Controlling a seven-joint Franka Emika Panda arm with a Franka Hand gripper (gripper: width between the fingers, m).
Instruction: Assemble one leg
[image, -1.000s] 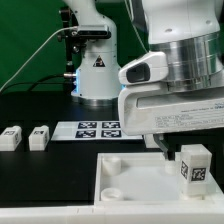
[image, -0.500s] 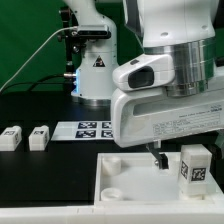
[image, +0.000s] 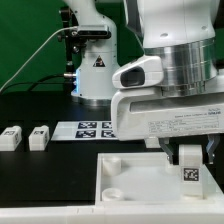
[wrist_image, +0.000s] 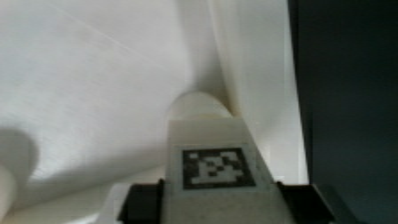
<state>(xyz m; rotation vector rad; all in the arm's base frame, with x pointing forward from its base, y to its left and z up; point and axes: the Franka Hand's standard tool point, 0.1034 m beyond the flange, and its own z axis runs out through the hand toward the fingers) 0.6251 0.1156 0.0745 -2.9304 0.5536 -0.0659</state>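
My gripper (image: 188, 152) is shut on a leg (image: 191, 167), a small white block with a black-and-white tag on its face. It holds the leg upright over the right part of the large white tray-like piece (image: 125, 170). In the wrist view the leg (wrist_image: 217, 155) sits between the two dark fingers (wrist_image: 150, 203), tag up, above the white piece (wrist_image: 89, 90). Two more legs (image: 11, 138) (image: 39, 137) lie on the black table at the exterior view's left.
The marker board (image: 90, 128) lies flat on the table behind the white piece. The robot's white base (image: 97, 70) stands at the back. A round corner socket (image: 113, 160) shows on the white piece's near left.
The gripper has moved toward the exterior view's left and lowered slightly with the leg, which now sits more under the hand.
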